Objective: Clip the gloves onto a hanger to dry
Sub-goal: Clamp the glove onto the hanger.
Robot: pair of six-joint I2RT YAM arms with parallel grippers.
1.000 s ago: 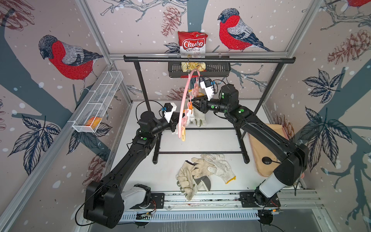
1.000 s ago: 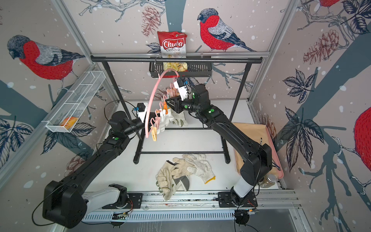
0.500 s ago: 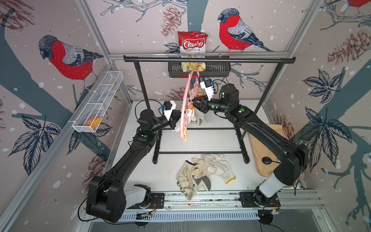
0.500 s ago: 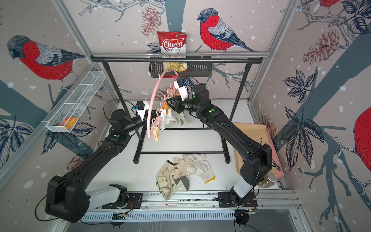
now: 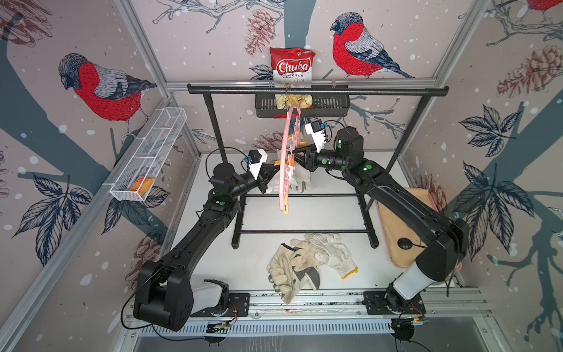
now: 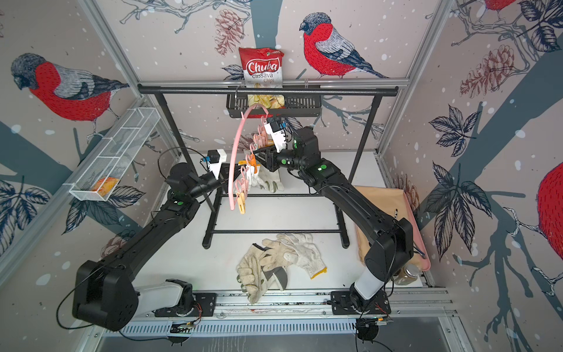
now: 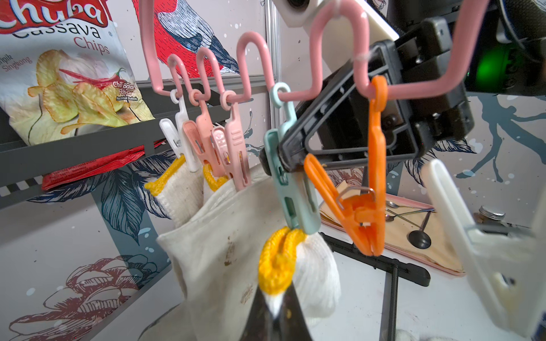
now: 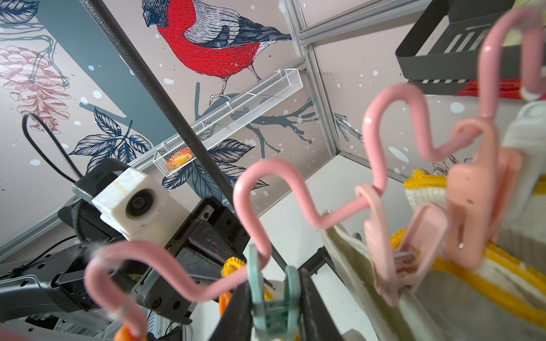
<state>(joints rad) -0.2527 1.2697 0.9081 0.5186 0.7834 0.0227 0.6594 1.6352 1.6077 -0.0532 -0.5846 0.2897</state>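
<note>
— While the left tool [image 7: 274,295] pinches the yellow glove cuff [image 7: 277,257], which way lies the clip?
— Entry: teal clothespin [image 7: 298,203], directly above cuff, mouth touching it, long axis hanging down from hanger [image 7: 362,44]; right tool [image 7: 273,155] part open around its upper end.

Smooth glossy pink plastic hanger [image 7: 316,59]; rough cloth gloves [image 7: 218,224]; matt black metal rack [image 5: 316,90]

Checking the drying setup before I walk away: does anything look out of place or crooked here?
The hanger is turned crosswise to the rack bar, while the right end effector is part open around its teal clothespin. A chips bag in the rack's basket looks odd among laundry. Loose gloves lie on the table in front of the rack.
</note>
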